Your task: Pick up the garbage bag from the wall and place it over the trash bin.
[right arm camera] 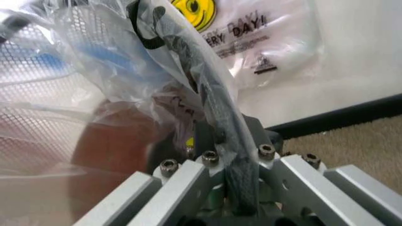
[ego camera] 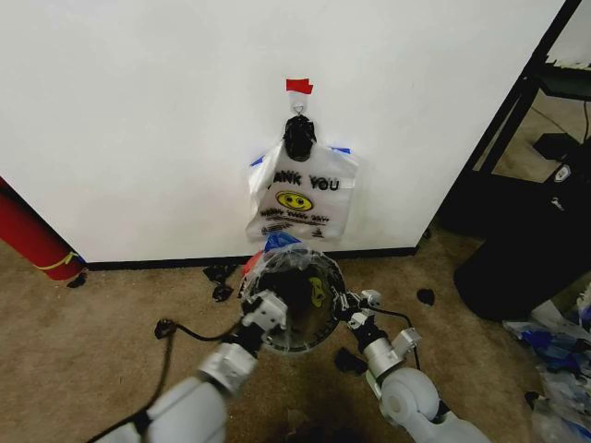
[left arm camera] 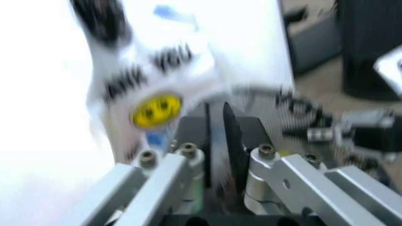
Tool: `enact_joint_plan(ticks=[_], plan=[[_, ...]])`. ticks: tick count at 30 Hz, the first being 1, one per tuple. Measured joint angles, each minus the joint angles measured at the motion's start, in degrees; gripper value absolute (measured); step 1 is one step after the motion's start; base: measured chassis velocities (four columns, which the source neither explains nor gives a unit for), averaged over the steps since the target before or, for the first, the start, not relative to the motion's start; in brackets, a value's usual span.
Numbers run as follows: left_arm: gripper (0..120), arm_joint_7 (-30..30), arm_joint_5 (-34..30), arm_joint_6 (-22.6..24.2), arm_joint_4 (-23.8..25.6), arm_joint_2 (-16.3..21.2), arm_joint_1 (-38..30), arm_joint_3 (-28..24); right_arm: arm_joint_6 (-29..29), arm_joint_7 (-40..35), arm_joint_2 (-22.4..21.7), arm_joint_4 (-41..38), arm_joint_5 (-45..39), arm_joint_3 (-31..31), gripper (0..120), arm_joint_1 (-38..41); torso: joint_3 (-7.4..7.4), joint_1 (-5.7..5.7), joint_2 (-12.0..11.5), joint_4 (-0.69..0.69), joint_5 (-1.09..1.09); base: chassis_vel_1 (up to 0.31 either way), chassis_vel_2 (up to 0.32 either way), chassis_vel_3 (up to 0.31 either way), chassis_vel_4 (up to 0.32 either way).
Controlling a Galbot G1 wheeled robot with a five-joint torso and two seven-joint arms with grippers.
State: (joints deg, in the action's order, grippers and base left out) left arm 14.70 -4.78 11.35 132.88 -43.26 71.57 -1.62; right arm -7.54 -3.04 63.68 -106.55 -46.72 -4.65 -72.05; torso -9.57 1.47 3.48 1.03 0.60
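Below the wall [ego camera: 138, 111], the right pincer clamps the garbage bag [ego camera: 282, 245] over the trash bin [ego camera: 300, 309] rim.

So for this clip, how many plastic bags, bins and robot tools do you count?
Plastic bags: 2, the clear bag over the bin and the white smiley bag on the wall hook.
Bins: 1, the black bin.
Tools: 2, the left tool and the right tool, both at the bin's rim.
Total: 5.
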Motion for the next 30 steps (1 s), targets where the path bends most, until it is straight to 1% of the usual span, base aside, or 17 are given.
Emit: enact_joint_plan(ticks=[1,2,4,5,6,8,9,10,12,13,15,16,18,19,24,27,30], plan=[[19,-1.76,-0.04,-2.05,0.88,0.59,1.32,2.2,0.72,-0.84,-0.21,-0.95,-0.61,-0.32,0,-0.46,0.0,0.0,0.0,0.0,-0.01,0.0,0.0,0.0,0.0],[19,-1.76,-0.04,-2.05,0.88,0.59,1.32,2.2,0.72,-0.84,-0.21,-0.95,-0.61,-0.32,0,-0.46,0.0,0.0,0.0,0.0,-0.01,0.0,0.0,0.0,0.0],[31,-4.46,-1.18,-7.09,2.69,1.33,3.86,6.72,1.56,-1.02,-0.86,-2.88,-1.66,-1.69,0,-1.91,0.0,0.0,0.0,0.01,-0.01,0.0,0.0,0.0,0.0],[36,-4.65,-3.03,-8.21,3.28,1.15,4.24,7.61,1.13,-0.01,-1.09,-2.88,-1.26,-2.3,0,-2.37,0.0,0.0,0.0,0.01,-0.01,0.0,0.0,0.0,0.0],[36,-4.7,-3.85,-8.46,3.46,1.04,4.29,7.81,0.8,0.54,-1.18,-2.78,-0.92,-2.51,0,-2.55,0.0,0.0,0.0,0.01,-0.01,0.0,0.0,0.0,0.0],[48,-5.93,-12.64,-9.0,4.17,0.09,3.5,8.61,-2.23,5.39,-1.63,-1.4,1.53,-3.8,0,-3.38,0.0,0.0,0.0,0.01,-0.01,0.0,0.0,0.0,0.0],[48,-5.93,-12.64,-9.0,4.17,0.09,3.5,8.61,-2.23,5.39,-1.63,-1.4,1.53,-3.8,0,-3.38,0.0,0.0,0.0,0.01,-0.01,0.0,0.0,0.0,0.0],[52,-6.65,-16.14,-9.0,3.88,-0.08,2.68,8.86,-3.23,7.52,-1.8,-0.87,2.54,-4.31,0,-3.61,0.0,0.0,0.0,0.01,-0.01,0.0,0.0,0.0,0.0],[59,-8.27,-21.48,-9.09,2.0,0.07,0.9,9.38,-5.24,12.0,-2.2,0.26,4.41,-5.25,0,-3.89,0.0,0.0,0.0,0.01,-0.01,0.0,0.0,0.0,0.0],[61,-8.54,-22.19,-9.15,1.66,0.16,0.68,9.46,-5.58,12.67,-2.27,0.46,4.63,-5.39,0,-3.91,0.0,0.0,0.0,0.02,-0.01,0.0,0.0,0.0,0.0],[73,-9.91,-28.86,-9.38,-2.17,1.05,-1.4,10.2,-8.98,18.74,-2.9,2.43,6.19,-6.87,0,-3.98,0.0,0.0,0.0,0.01,-0.01,0.0,0.0,0.0,0.0],[78,-9.92,-30.2,-9.33,-2.94,1.13,-1.82,10.4,-9.66,19.85,-3.05,2.77,6.36,-7.18,0,-4.0,-0.01,0.0,0.0,0.01,-0.01,0.0,0.0,0.0,0.0],[79,-9.91,-31.35,-9.15,-3.66,1.16,-2.2,10.6,-10.2,20.74,-3.18,3.08,6.46,-7.44,0,-4.0,-0.01,0.0,0.0,0.01,-0.01,0.0,0.0,0.0,0.0],[84,-9.82,-32.5,-8.67,-4.42,1.14,-2.58,10.92,-10.76,21.5,-3.34,3.34,6.46,-7.7,0,-4.04,-0.01,0.0,0.0,0.01,-0.02,0.0,0.0,0.0,0.0],[100,-8.18,-38.16,-3.97,-6.16,1.27,-2.87,13.22,-12.42,22.87,-3.79,4.39,6.49,-8.59,0,-4.04,-0.01,0.0,0.0,0.01,-0.01,0.0,0.0,0.0,0.0],[100,-8.12,-40.22,-2.61,-6.14,1.61,-2.58,14.16,-13.04,23.27,-3.82,4.83,6.67,-8.8,0,-3.81,-0.01,0.0,0.0,0.01,-0.02,0.0,0.0,0.0,0.0],[100,-8.15,-44.4,-0.43,-5.73,2.0,-2.33,15.62,-14.2,23.84,-3.81,5.61,7.28,-9.02,0,-3.13,-0.01,0.0,0.0,0.0,-0.02,0.0,0.0,0.0,0.0]])
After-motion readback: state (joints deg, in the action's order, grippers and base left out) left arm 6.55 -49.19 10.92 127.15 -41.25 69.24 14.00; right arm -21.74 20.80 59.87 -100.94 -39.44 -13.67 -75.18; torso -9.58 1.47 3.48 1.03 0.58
